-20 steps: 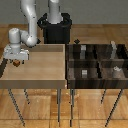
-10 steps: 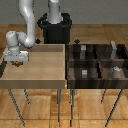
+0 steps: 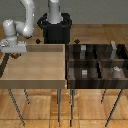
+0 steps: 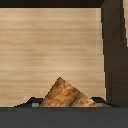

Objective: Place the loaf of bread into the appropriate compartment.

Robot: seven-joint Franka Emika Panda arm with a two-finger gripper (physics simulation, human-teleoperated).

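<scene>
The loaf of bread is a tan-brown crusty lump that fills the space between my fingertips in the wrist view. In the exterior view my gripper hangs over the left edge of the light-wood bin, shut on the loaf, which shows as a small orange-brown lump. The compartment is the front-left cell of the dark divided bin, marked by a small grey cube. It lies far to the exterior view's right of my gripper.
The large light-wood undivided bin is below my gripper; its floor and a dark wall show in the wrist view. The front-right dark cell holds a whitish rounded marker. The rear cells hold other small markers. The robot base stands behind.
My gripper, with the loaf in it, has shifted slightly toward the exterior view's left, near the light-wood bin's left edge. The bins have not moved.
</scene>
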